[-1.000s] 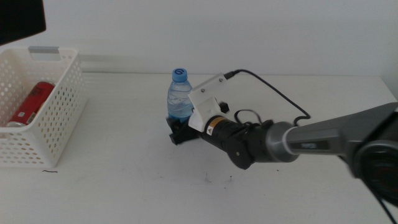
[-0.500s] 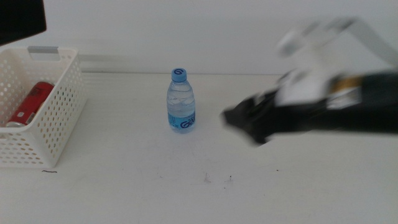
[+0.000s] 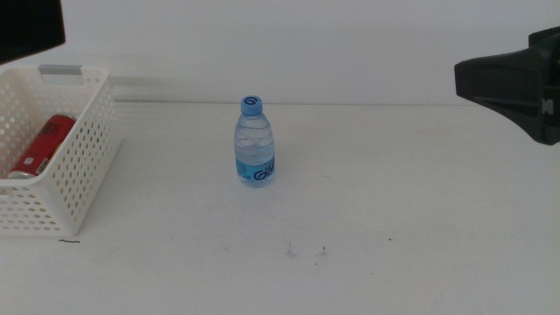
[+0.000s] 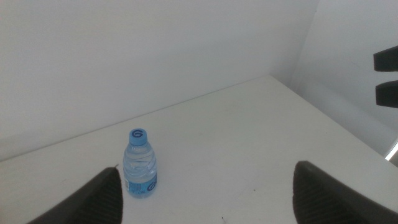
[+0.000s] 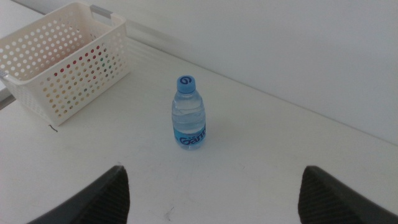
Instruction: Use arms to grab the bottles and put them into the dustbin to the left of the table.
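Water bottle stands upright on the white table, alone near the middle, blue cap on top, blue label low on the body; nothing touching it. Dustbin sits at the table's left edge, white perforated basket with a grey bar on the far rim, well apart from the bottle. Red cola can lies tilted inside the basket against its left side. Right gripper shows as a dark angular shape at the right edge of the middle view, raised and well clear of the bottle; in its wrist view the right gripper has both jaws spread wide with nothing between them, bottle and basket seen beyond. Left gripper is wide too, jaws far apart and holding nothing, looking at the bottle from a distance. A few small dark specks on the table nearer the camera.
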